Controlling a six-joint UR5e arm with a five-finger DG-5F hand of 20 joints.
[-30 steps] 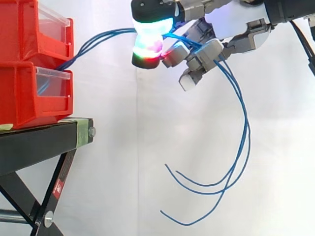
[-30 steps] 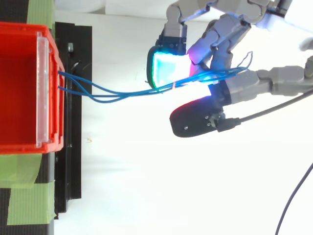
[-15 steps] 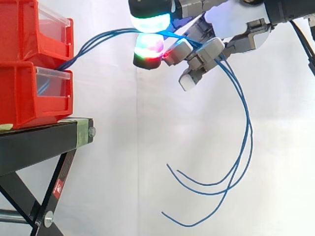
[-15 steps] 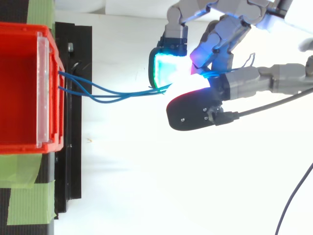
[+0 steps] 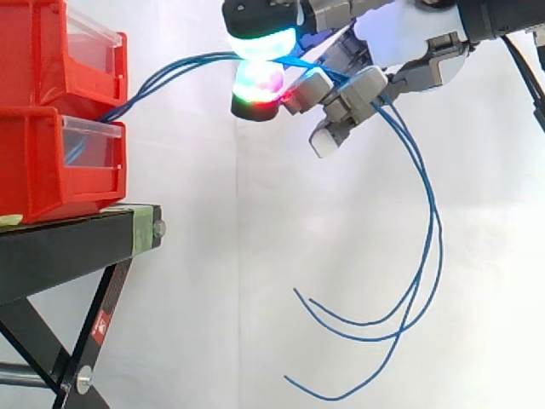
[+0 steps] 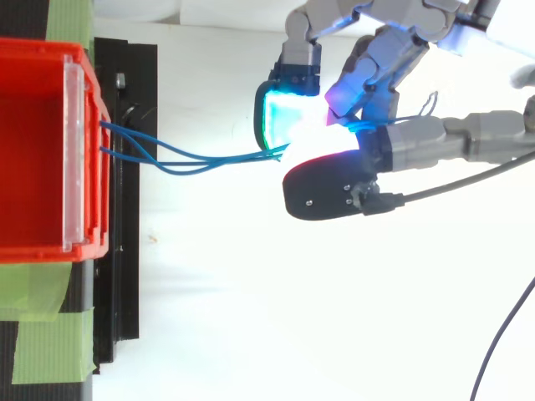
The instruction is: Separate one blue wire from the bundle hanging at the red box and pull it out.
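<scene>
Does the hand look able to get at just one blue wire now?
Probably not yet: the hand pinches the blue wires together between its pads, so none lies apart to take singly.

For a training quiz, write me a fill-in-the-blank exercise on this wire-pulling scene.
The robot's hand is shut on the thin ____ wires. The wires come out of the stacked ____ plastic bins. Past the hand, the wires' loose ends hang ____ it. The black metal stand carries strips of ____ tape.
Missing: blue; red; below; green.
</scene>
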